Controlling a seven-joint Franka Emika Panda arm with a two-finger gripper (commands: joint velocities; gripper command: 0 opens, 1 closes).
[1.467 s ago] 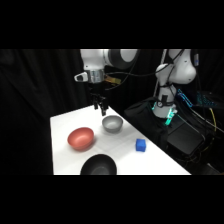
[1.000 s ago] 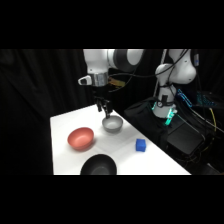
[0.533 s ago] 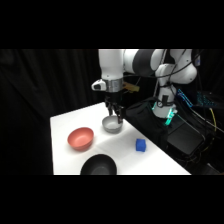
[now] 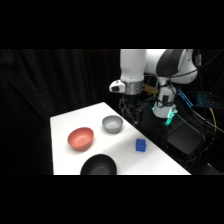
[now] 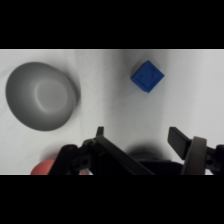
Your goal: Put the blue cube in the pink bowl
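Note:
The blue cube (image 4: 141, 145) lies on the white table (image 4: 125, 155), right of the bowls; in the wrist view the blue cube (image 5: 147, 76) sits beyond my fingertips, slightly right. The pink bowl (image 4: 80, 138) stands at the left of the table, and only a sliver of the pink bowl (image 5: 45, 167) shows at the wrist view's bottom left. My gripper (image 4: 132, 116) hangs above the table's far edge, just right of the grey bowl and above and behind the cube. In the wrist view the gripper (image 5: 139, 137) is open with nothing between its fingers.
A grey bowl (image 4: 113, 124) stands between the pink bowl and my gripper, and the grey bowl (image 5: 41, 96) fills the wrist view's left. A larger black bowl (image 4: 99, 166) sits at the table's near edge. Dark equipment and cables (image 4: 182, 140) lie right of the table.
The gripper has swung rightward, from over the gap between the pink and grey bowls to past the grey bowl, nearer the cube. Bowls and cube have stayed put.

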